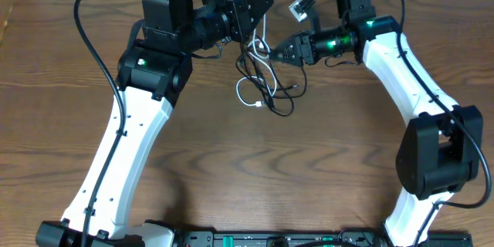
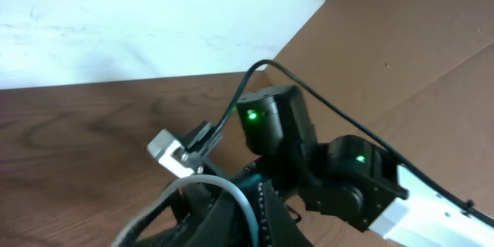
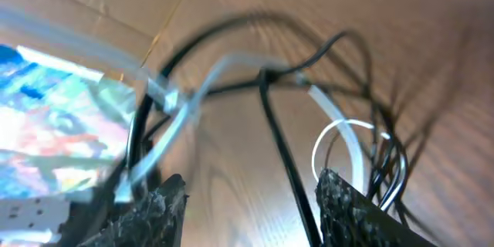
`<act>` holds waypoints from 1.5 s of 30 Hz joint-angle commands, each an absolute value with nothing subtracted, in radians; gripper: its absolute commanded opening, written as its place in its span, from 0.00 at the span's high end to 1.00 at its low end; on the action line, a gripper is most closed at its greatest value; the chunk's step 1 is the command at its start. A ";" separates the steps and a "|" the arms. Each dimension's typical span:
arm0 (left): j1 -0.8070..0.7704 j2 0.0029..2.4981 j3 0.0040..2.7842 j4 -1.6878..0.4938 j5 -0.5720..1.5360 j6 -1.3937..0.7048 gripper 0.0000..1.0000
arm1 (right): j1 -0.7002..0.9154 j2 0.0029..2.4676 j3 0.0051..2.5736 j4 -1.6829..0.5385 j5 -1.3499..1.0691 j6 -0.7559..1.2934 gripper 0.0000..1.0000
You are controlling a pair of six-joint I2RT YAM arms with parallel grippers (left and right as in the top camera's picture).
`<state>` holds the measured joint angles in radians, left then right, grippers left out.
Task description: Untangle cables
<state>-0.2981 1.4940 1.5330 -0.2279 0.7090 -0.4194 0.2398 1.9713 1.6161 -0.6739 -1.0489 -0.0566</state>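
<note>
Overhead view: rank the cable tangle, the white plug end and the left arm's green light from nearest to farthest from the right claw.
From the right claw:
1. The cable tangle: at its tips, just to the left.
2. The white plug end: below the tangle, toward the table's middle.
3. The left arm's green light: far left.

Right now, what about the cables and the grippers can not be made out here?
- Left gripper: overhead, its own housing hides the fingertips; the left wrist view is blurred and cut off at the bottom edge. Whether it grips the white cable is unclear.
- Black cable crossings: tiny overhead, blurred in the right wrist view.
</note>
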 commanded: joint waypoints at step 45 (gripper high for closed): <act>-0.299 1.481 1.541 0.018 0.682 -0.680 0.93 | 0.308 1.998 1.615 -0.313 -0.970 0.278 0.42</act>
<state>-0.2981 1.4960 1.5307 -0.0414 0.6743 -0.6334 0.2958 1.9965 1.6142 -0.3119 -1.0409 0.2234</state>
